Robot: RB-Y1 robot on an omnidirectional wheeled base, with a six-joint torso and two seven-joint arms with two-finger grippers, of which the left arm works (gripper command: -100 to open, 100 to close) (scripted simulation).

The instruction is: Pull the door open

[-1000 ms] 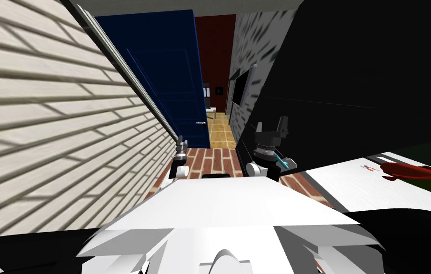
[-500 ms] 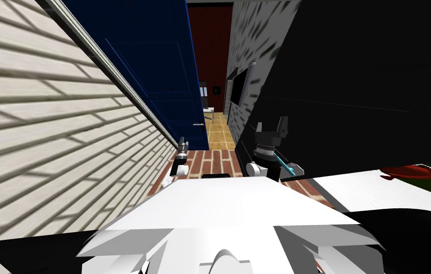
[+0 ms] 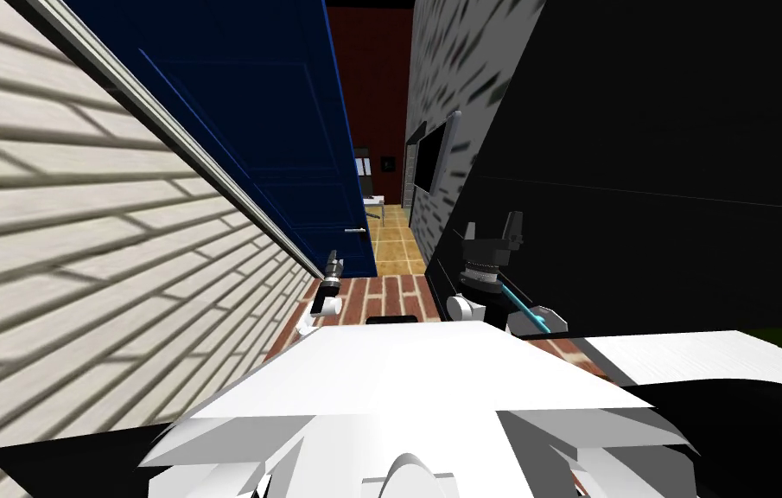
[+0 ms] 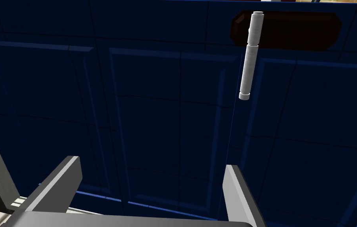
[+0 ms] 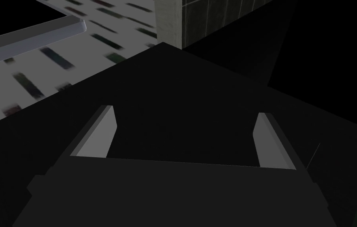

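Door dark blue, panelled, pale cylindrical handle; left pincer apart, right pincer apart.

The right gripper holds its two fingers wide apart with nothing between them. Beyond them lies a flat black surface, and past it a pale wall flecked with dark dashes carrying a grey bar.

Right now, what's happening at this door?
The left gripper, fingers open, faces the dark blue panelled door that stands beside the pale siding wall. The door's light grey cylindrical bar handle lies ahead of the fingers, not yet between them. The right gripper is open and holds nothing. The pull has not begun.
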